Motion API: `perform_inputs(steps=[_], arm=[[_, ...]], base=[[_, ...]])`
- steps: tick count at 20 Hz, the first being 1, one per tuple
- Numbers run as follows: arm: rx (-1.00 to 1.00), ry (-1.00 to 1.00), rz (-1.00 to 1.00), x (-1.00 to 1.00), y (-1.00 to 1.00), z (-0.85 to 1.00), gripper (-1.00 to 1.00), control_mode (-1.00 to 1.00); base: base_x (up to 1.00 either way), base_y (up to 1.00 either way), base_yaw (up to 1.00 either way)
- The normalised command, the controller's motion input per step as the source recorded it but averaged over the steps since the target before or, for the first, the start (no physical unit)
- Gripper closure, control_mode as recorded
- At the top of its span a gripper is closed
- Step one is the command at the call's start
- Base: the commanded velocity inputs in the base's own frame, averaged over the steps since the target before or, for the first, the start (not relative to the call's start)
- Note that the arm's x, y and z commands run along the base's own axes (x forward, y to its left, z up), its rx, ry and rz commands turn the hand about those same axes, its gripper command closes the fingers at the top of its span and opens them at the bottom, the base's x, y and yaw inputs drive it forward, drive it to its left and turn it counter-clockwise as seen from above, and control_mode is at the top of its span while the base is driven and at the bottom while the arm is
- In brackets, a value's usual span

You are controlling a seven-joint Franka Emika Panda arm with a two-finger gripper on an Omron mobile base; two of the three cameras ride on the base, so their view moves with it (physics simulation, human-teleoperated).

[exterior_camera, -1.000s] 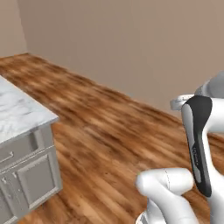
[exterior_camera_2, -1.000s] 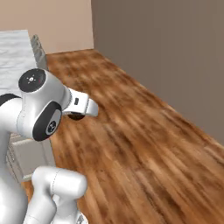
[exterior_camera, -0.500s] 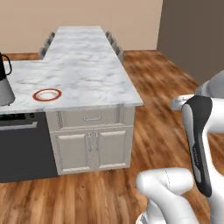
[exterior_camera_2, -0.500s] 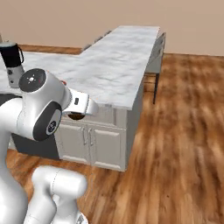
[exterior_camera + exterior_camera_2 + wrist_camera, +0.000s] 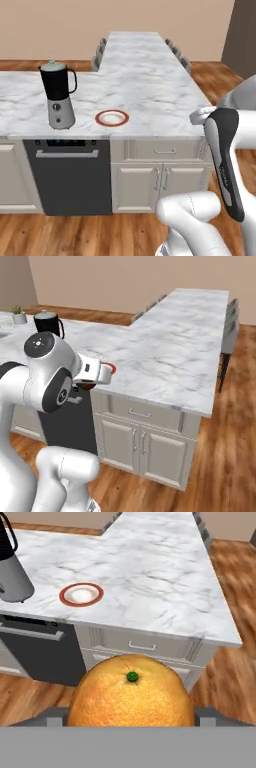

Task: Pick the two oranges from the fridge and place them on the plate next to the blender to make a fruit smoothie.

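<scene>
One orange [image 5: 131, 694] looms large at the bottom of the hand view, green stem dot up, with my gripper [image 5: 131, 714] shut on it. From the right base view the orange [image 5: 86, 386] hangs dark under my hand, in front of the counter edge. The plate [image 5: 112, 118], white with a reddish rim, lies bare near the counter's front edge, also seen as plate [image 5: 81, 594]. Just left of it stands the blender [image 5: 57, 95] with black jar and silver base, blender [image 5: 11, 572]. The fridge and the other orange are out of view.
The marble counter [image 5: 150, 80] is L-shaped and runs away from me. A black dishwasher [image 5: 70, 175] sits below the blender, grey cabinet doors [image 5: 160, 182] beside it. Chairs [image 5: 230, 326] line the far side. A small potted plant [image 5: 19, 315] stands at the back left.
The base has turned: the views swung from bare wood floor and wall to the counter, bringing the blender and plate to the front. The orange stays in my gripper.
</scene>
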Motion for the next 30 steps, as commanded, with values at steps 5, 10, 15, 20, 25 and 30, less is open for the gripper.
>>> perform_inputs(steps=[5, 10, 15, 20, 25, 30], arm=[[0.00, 0.00, 0.00, 0.00, 0.00, 0.00, 1.00, 1.00], [0.00, 0.00, 0.00, 0.00, 0.00, 0.00, 1.00, 1.00], [0.02, 0.33, -0.02, 0.58, -0.05, -0.44, 1.00, -1.00], [0.18, 0.48, 0.00, 0.86, -0.20, -0.98, 1.00, -1.00], [0.15, 0.12, 0.00, 0.83, -0.01, -0.82, 1.00, -1.00], [-0.07, 0.00, 0.00, 0.97, 0.04, -0.71, 1.00, -1.00]], base=[[0.98, 0.97, -0.13], [0.88, 0.84, -0.32], [0.34, 0.03, -0.07], [0.00, 0.00, 0.00], [0.00, 0.00, 0.00], [0.00, 0.00, 0.00]])
